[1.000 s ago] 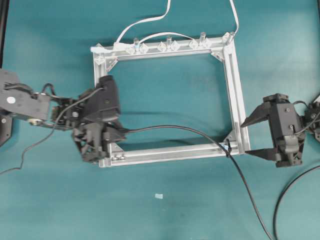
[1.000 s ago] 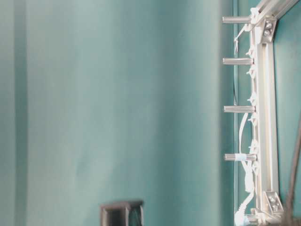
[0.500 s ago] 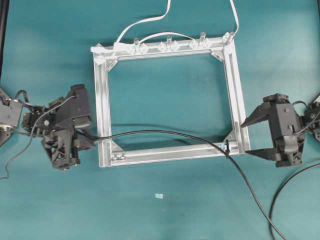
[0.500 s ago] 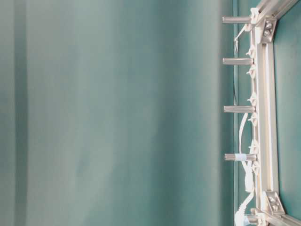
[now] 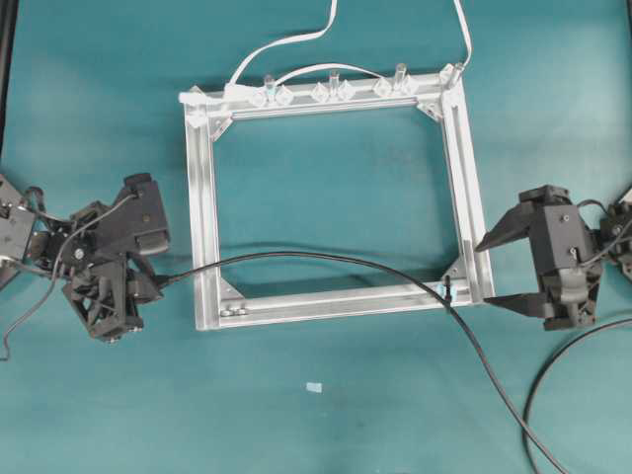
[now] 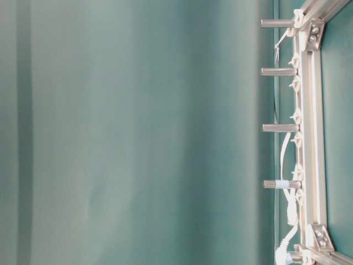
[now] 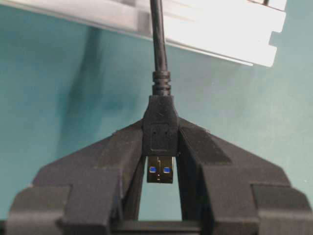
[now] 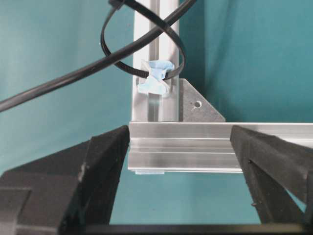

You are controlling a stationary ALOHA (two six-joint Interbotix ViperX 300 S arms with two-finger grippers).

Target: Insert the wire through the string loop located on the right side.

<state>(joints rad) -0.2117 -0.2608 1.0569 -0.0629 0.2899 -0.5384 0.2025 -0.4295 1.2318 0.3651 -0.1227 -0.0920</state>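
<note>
Wire (image 5: 326,259) passes through string loop (image 8: 142,44), frame's right edge.

No readable text, labels, brands or numbers on any surface in these views.

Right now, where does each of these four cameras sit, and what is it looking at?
Overhead: above the table, looking down on frame, wire, left gripper and right gripper.
Table-level: low and turned sideways, showing the frame's clip rail; no arm.
Left wrist: behind its fingers, pinching the wire's plug.
Right wrist: between open fingers, facing the string loop.
Shared: frame.
</note>
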